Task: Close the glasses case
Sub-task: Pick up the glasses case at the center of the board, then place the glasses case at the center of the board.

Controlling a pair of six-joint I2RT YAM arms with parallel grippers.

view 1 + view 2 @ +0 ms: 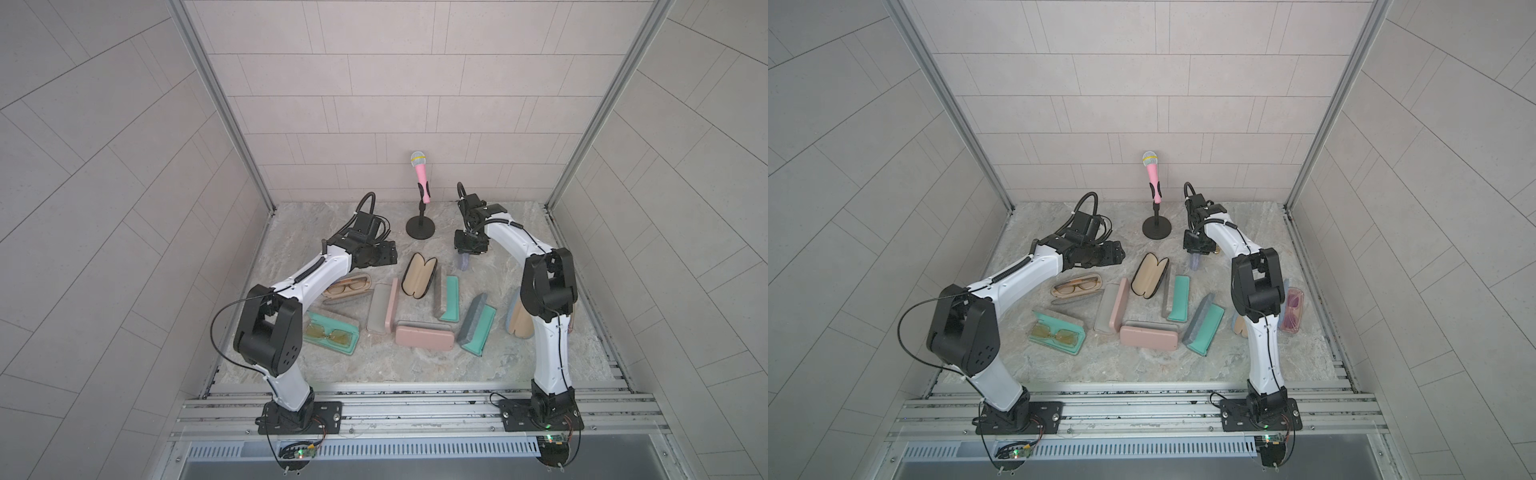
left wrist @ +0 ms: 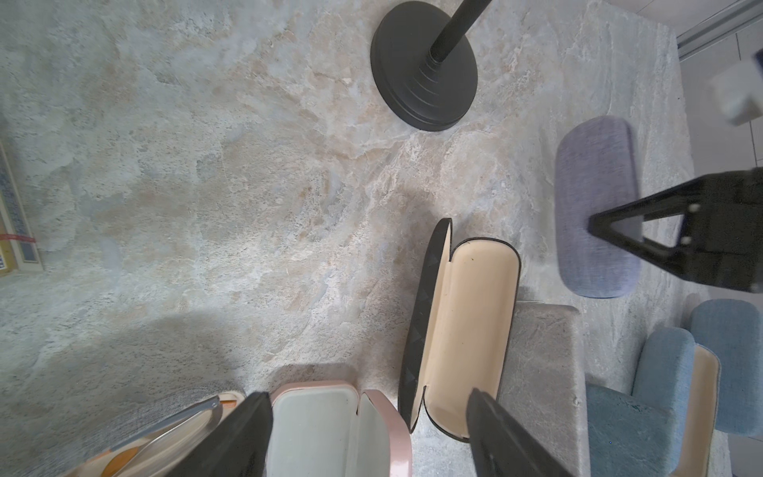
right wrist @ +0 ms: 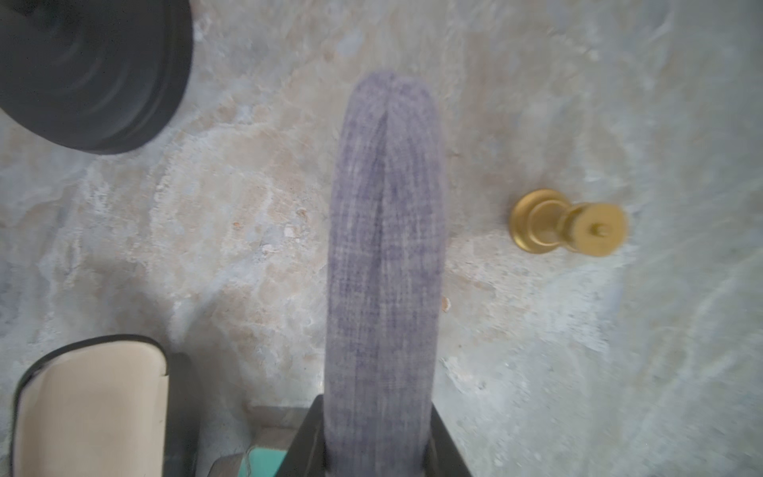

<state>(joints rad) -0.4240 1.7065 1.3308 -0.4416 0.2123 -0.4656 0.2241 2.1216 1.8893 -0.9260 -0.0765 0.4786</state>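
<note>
1. Clamped between the jaws of the right claw: the lavender case, held on edge clear of the bench, seam uppermost and looking pressed together along the part that shows
2. Found in a top view as a lavender case end poking out beneath that claw, at about 2 o'clock from the middle of the bench, between 2 and 3 o'clock from the open black case, and at 4 o'clock from the microphone stand
3. Long axis lying across the way the right claw's fingers point, gripped near the middle of its length and across the thin way. From above mostly hidden by the claw, probably running close to 12 to 6 o'clock, though hard to be sure
4. Left claw spread wide and holding nothing, hanging above the pink case and the black case, at 9 o'clock from the lavender case and well apart from it
5. Judged from this: right arm far the nearer, already on the thing. Any further squeeze best kept square to the seam. Both ends unheld, so possibly gaping there
6. Brass weight lying near the case, not touching it
</note>
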